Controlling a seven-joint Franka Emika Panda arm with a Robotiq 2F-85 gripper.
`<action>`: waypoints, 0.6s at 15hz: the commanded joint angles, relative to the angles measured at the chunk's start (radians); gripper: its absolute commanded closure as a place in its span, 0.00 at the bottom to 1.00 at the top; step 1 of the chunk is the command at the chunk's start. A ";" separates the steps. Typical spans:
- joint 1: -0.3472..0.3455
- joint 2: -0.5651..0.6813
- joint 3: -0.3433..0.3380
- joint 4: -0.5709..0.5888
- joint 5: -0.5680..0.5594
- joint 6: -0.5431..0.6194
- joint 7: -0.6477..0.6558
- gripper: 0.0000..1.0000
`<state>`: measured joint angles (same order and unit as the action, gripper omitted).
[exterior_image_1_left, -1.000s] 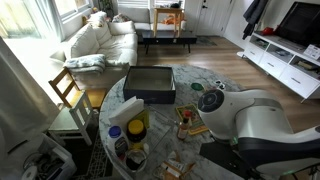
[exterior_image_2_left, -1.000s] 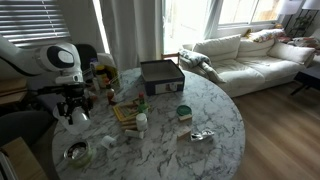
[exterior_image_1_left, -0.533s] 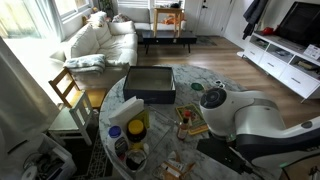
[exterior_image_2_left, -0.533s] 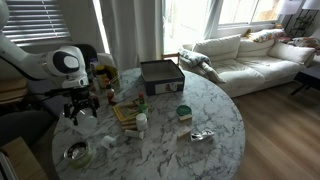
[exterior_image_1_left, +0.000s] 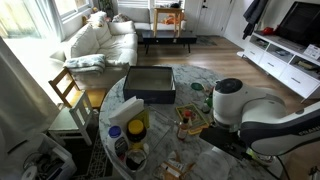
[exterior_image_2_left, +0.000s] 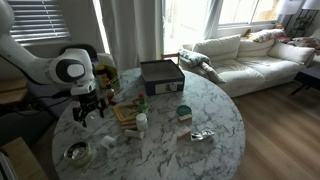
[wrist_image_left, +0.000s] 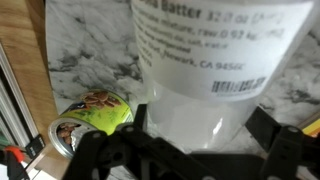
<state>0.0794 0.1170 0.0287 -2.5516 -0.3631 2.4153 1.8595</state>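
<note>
Wht tub (wrist_image_left: 205, 70), grey-veined marble tbl (wrist_image_left: 92, 45), green tin (wrist_image_left: 98, 110).

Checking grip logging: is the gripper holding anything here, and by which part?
Cannot tell: the gripper straddles the white batter tub below its label, but contact isn't clear.

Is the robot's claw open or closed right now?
Open. The wrist view shows the gripper with fingers wide apart, one each side of the white tub.

in the wrist view, the top edge is cutting off the white batter tub (wrist_image_left: 200, 60); the gripper (wrist_image_left: 195, 150), itself blurring, is hiding the tub's base at lower centre.
</note>
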 joint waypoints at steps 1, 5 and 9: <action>-0.040 -0.027 -0.026 -0.068 0.115 0.124 -0.125 0.00; -0.082 -0.020 -0.040 -0.089 0.329 0.185 -0.306 0.00; -0.108 -0.007 -0.040 -0.078 0.555 0.163 -0.496 0.00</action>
<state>-0.0109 0.1114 -0.0105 -2.6123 0.0625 2.5665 1.4790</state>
